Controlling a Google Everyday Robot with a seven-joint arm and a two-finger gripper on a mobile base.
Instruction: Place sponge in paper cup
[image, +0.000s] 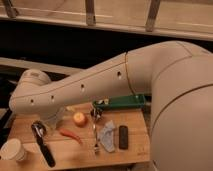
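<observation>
The cream-white paper cup stands upright at the front left corner of the wooden table. My big white arm reaches across the view from the right to the back left of the table. The sponge is hidden behind it. Only a grey part of my gripper shows, hanging below the arm's left end over the table's back left. It is above and right of the cup, with nothing seen in it.
A black-handled tool lies right of the cup. Further right are a red chili, a round orange fruit, a metal utensil, a pale blue-grey cloth and a dark bar. A green tray lies at the back.
</observation>
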